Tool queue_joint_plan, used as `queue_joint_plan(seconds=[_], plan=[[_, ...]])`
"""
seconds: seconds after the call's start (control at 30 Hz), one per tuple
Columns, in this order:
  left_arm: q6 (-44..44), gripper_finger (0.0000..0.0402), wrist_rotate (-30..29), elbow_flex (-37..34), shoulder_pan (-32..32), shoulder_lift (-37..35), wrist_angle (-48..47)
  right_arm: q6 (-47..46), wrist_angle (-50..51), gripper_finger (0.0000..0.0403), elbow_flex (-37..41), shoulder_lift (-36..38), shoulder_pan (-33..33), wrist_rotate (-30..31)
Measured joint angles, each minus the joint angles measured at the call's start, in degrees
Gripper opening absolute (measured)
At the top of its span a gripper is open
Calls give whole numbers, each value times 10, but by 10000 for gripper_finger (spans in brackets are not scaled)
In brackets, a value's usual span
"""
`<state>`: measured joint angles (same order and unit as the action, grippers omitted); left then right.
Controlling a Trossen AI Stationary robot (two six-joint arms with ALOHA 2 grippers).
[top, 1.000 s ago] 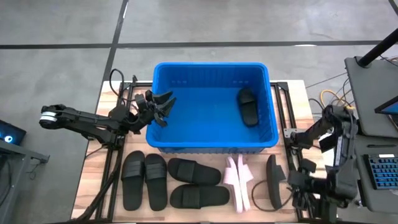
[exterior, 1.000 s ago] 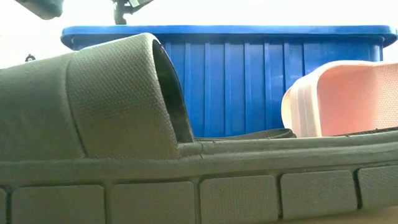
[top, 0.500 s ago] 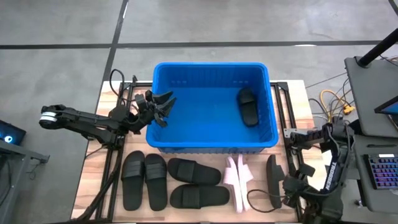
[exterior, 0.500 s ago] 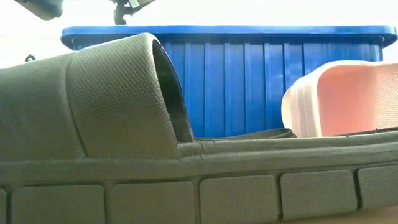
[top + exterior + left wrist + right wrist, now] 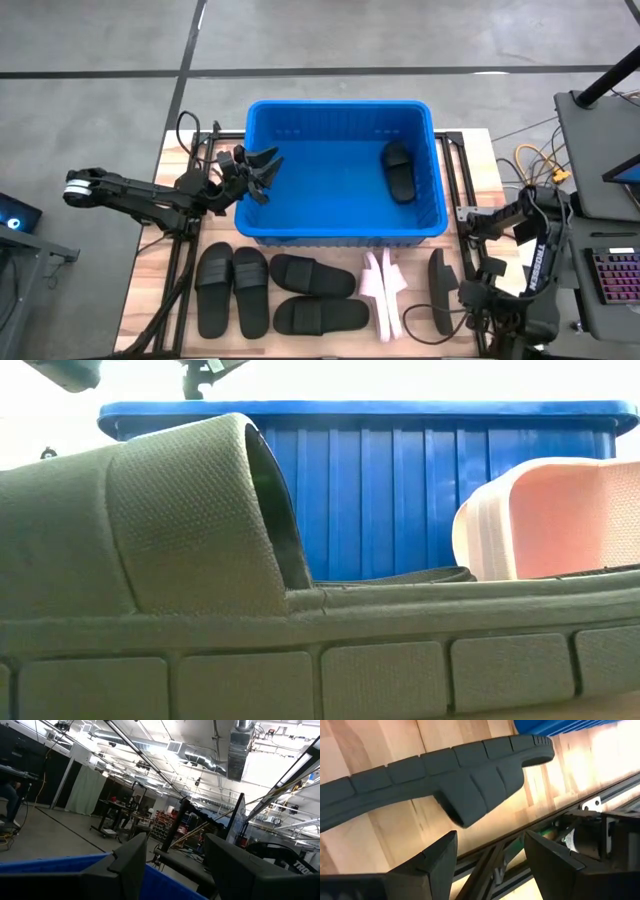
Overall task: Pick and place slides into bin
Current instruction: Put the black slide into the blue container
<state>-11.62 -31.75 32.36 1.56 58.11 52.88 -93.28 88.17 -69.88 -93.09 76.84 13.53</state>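
One black slide [image 5: 398, 170] lies inside the blue bin [image 5: 300, 215]. On the wooden table in front of the bin lie several black slides [image 5: 233, 290], sole down. A pale pink pair [image 5: 383, 292] stands on edge there, and further right so does one more black slide [image 5: 438, 290] [image 5: 435, 780]. My right gripper [image 5: 464, 298] [image 5: 490, 855] is open and points down just right of that slide without touching it. My left gripper [image 5: 262, 168] [image 5: 172, 865] is open and holds nothing above the bin's left rim [image 5: 50, 862].
Dark metal rails [image 5: 545, 827] run along the table's right edge, close under my right gripper. The low view is filled by a black slide [image 5: 150, 560], with the bin wall [image 5: 400, 480] and a pink slide [image 5: 560, 520] behind. Cables and a desk stand right of the table.
My right gripper has sunk toward the table beside the black slide that stands on edge, and its wrist has tipped and rolled. Its fingers stay open. No slide has moved.
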Motion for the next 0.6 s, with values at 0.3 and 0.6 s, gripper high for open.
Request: queue_joint_plan(seconds=[0.3,0.6], plan=[[0,185,0,0,0,0,0,125,-35,219,14,43,-64,-5],[1,185,0,0,0,0,-17,171,-85,219,65,72,-73,-74]])
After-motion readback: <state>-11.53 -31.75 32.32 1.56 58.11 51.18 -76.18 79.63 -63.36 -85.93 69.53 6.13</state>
